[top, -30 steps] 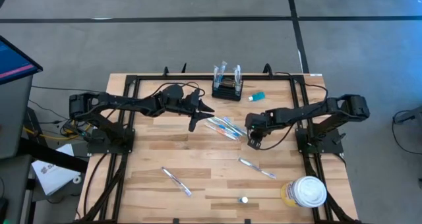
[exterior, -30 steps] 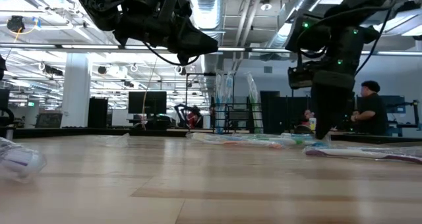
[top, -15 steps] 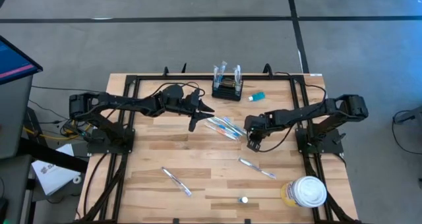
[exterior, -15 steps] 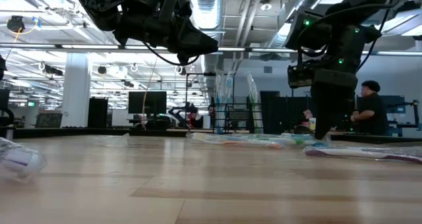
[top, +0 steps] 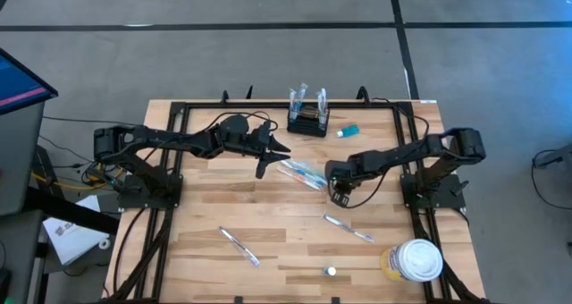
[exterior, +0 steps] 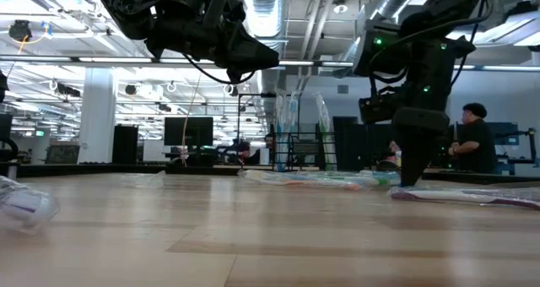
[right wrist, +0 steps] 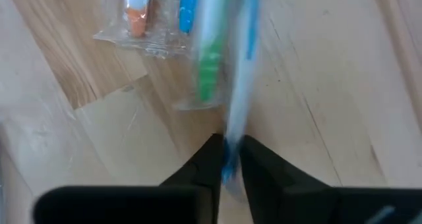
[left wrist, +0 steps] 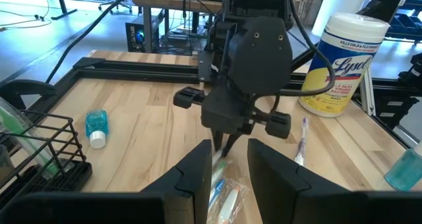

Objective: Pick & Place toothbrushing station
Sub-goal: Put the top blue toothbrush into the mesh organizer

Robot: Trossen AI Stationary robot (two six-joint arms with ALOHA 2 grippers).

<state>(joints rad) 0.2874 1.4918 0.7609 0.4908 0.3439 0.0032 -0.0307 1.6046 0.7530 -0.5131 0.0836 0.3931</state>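
The toothbrushing station (top: 307, 121), a small black wire-mesh holder with wrapped brushes standing in it, sits at the table's far edge; it also shows in the left wrist view (left wrist: 39, 151). A pile of wrapped toothbrushes (top: 302, 172) lies mid-table. My right gripper (top: 338, 194) points down at the pile's right end and is shut on one wrapped toothbrush (right wrist: 231, 85). My left gripper (top: 274, 159) hovers open and empty just left of the pile, above the table. My right gripper pinches the end of a blue-and-white wrapped toothbrush (right wrist: 229, 148) between its two fingers, coming from above and pointing down. The brush runs away from the fingers over the other packets (right wrist: 158, 26). It is not lifted.
A small blue tube (top: 349, 130) lies right of the holder. A white-lidded yellowish tub (top: 416, 259) stands at the near right corner. Single wrapped brushes lie at the near middle (top: 349, 227) and the near left (top: 239, 247). People stand in the room behind (exterior: 474, 143).
My right gripper has gone down a little toward the table, still pointing down. My left gripper has kept still.
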